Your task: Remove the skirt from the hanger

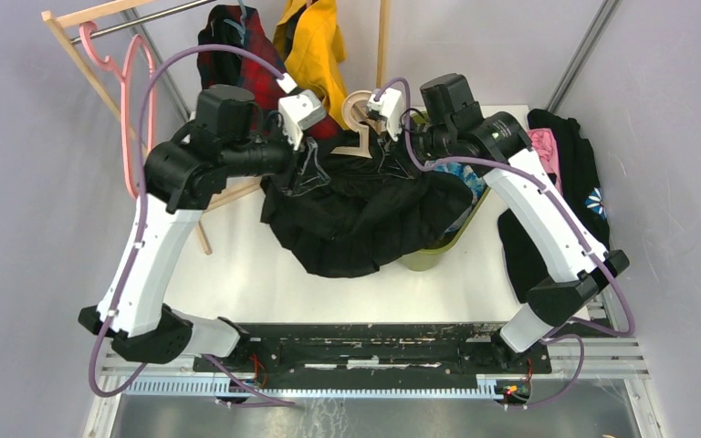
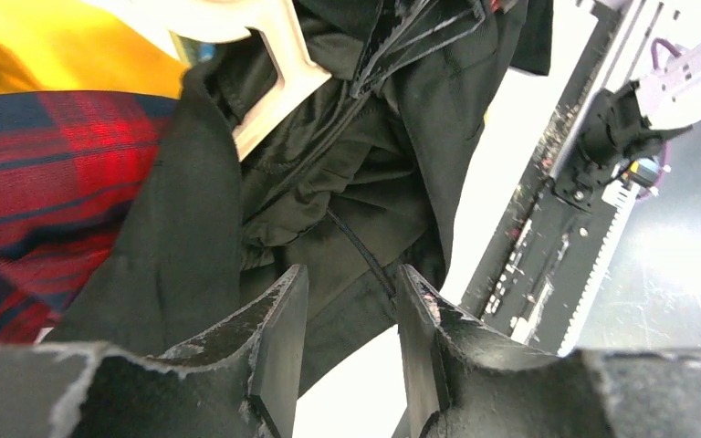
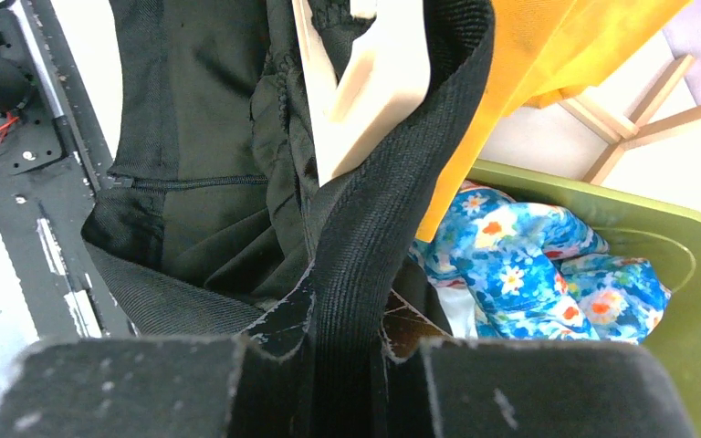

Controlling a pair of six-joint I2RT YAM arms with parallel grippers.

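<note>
Grey walls box in a white table (image 1: 237, 274) w/ a wooden rack (image 1: 82, 18) at the back-left corner. A pink hanger (image 1: 132, 100), a red plaid garment (image 1: 237, 46) and a yellow garment (image 1: 315, 46) hang off it. Black skirt (image 1: 356, 214) is held up above mid-table, bunched, its lower part hanging above the tabletop and over the rim of a green bin (image 1: 438, 251). Its top is on the cream hanger (image 1: 358, 108), up at the back btwn the two wrists. R gripper (image 3: 347, 319) is clamped on the skirt's ribbed waistband (image 3: 392, 182); the band runs up from btwn the fingers alongside the hanger. L gripper (image 2: 349, 301) has its fingers apart w/ nothing btwn them, skirt fabric just beyond the tips. Blue floral cloth (image 3: 529, 265) lies in the bin. More dark clothes (image 1: 566, 173) are piled at the table's right edge.
</note>
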